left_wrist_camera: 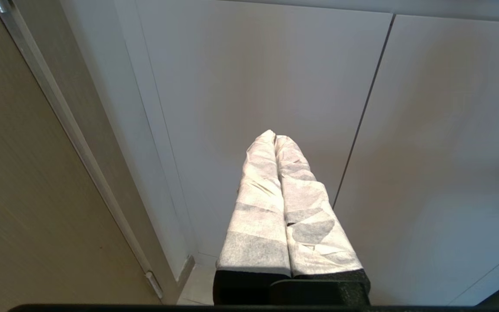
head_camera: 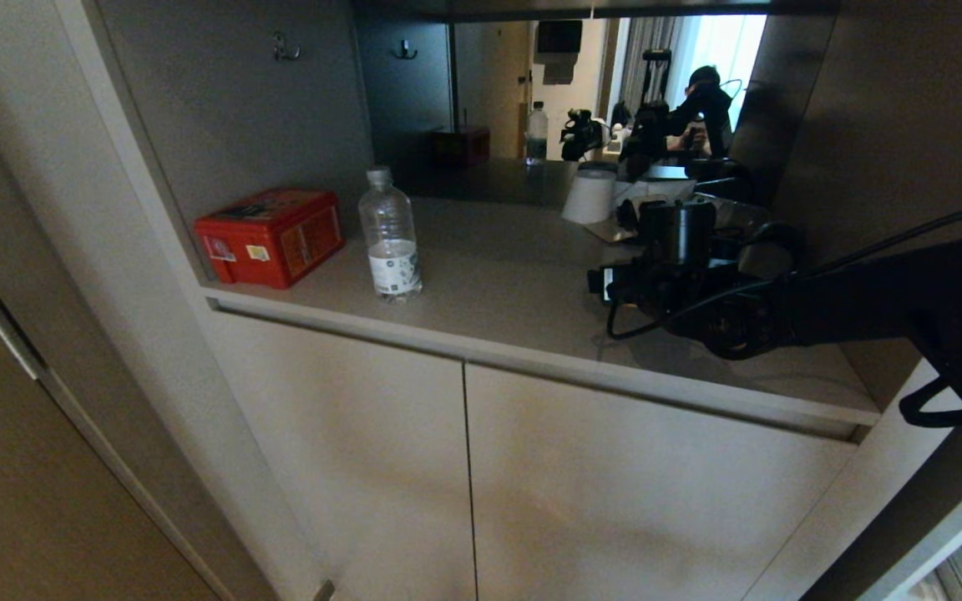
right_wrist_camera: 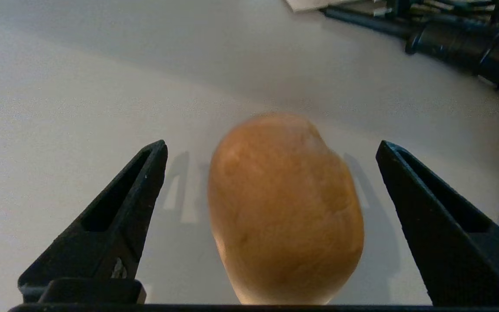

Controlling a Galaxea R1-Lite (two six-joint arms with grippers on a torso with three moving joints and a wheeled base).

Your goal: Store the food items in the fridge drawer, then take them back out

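Head view: beige cabinet doors (head_camera: pixel 464 476) fill the lower field beneath a grey table (head_camera: pixel 498 292) set in a mirrored recess. The right arm (head_camera: pixel 882 300) reaches in from the right edge over the table's right part; its gripper (right_wrist_camera: pixel 271 149) cannot be made out clearly in this view. A red tin box (head_camera: pixel 270 235) sits at the table's left end, with a clear water bottle (head_camera: pixel 390 235) upright just beside it. Right wrist view: the gripper is released, its two black fingers (right_wrist_camera: pixel 115 216) spread wide, and a tan-brown potato (right_wrist_camera: pixel 284 212) lies on the table between them, touching neither. Left wrist view: the left gripper (left_wrist_camera: pixel 274 138), fingers wrapped in white and pressed together, hangs before the cabinet doors.
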